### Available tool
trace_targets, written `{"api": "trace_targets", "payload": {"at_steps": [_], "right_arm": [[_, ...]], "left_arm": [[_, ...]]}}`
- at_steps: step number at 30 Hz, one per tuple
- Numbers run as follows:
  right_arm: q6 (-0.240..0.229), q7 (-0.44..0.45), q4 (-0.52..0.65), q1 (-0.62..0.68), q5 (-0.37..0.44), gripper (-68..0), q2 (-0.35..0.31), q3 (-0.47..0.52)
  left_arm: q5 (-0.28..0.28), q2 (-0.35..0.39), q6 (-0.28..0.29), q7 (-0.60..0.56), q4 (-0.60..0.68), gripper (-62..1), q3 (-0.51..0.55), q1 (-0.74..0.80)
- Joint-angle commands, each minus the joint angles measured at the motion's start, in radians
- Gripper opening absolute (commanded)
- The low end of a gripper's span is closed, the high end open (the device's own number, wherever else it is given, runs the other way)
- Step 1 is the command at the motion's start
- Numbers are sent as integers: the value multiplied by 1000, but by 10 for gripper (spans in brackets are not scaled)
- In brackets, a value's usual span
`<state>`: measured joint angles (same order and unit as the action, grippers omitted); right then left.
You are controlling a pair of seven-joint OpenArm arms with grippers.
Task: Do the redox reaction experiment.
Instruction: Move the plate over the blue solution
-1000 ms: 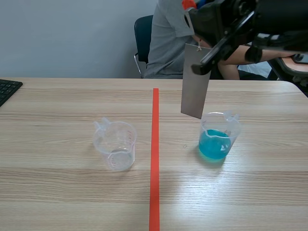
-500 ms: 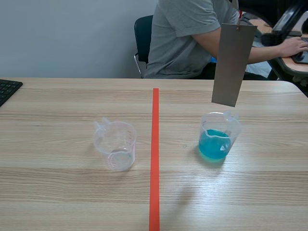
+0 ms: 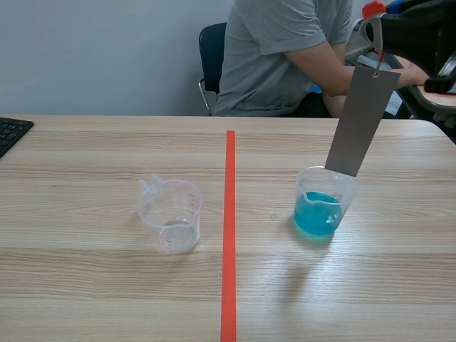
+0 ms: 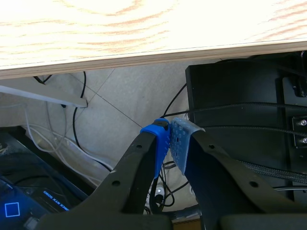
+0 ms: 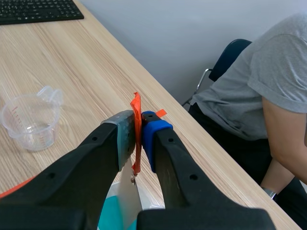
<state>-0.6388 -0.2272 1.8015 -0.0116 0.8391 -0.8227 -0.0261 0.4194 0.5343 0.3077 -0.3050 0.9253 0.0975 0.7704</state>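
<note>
**Right claw** (image 5: 137, 125): closed tight on a thin orange-red tab (image 5: 136, 125), pinched flat between the two pads. It is raised above the counter's right half.

**Grey metal strip** (image 3: 361, 121): hangs from that tab, tilted, with its upper end near the claw. Its lower edge is at the far rim of the blue-liquid beaker (image 3: 324, 203). Whether the edge has passed inside the rim cannot be told. No part of the strip shows below the liquid's surface.

**Blue-liquid beaker**: clear plastic, upright on the counter (image 3: 107, 285), right of the red tape line (image 3: 229, 228). It is roughly half full.

**Empty beaker** (image 3: 171, 214): clear, graduated and upright, left of the tape line and well apart from the other one. Nothing touches it.

**Left claw** (image 4: 170, 139): pads pressed together on nothing, hanging below the counter's edge over floor cables, away from the work.

**Also present:** a keyboard (image 3: 11, 132) at the counter's far left corner, and a seated person (image 3: 285, 57) beyond the far edge.

**Progress, as judged:** the strip is picked up and brought to the solution, so the carry looks finished. Lowering the strip into the blue liquid remains, along with any soak and lift-out the experiment needs. The empty beaker's part, if it has one, is not yet begun.
</note>
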Motion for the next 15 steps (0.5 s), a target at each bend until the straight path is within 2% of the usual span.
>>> {"api": "trace_targets", "payload": {"at_steps": [1,3,7,9,15], "right_arm": [[-23,24,-3,-40,11,-660,-9,7],[-43,47,-23,-48,11,-660,-10,3],[-47,63,-55,-82,10,-660,-14,-21],[-64,69,-72,-106,10,-660,-14,-38],[-68,77,-104,-155,10,-660,-14,-86]], "left_arm": [[5,-5,2,-12,13,-565,2,11],[5,-5,2,-12,13,-565,2,11],[6,-5,2,-13,13,-565,2,10],[6,-5,2,-13,13,-565,2,10],[6,-5,2,-13,13,-565,2,10]]}}
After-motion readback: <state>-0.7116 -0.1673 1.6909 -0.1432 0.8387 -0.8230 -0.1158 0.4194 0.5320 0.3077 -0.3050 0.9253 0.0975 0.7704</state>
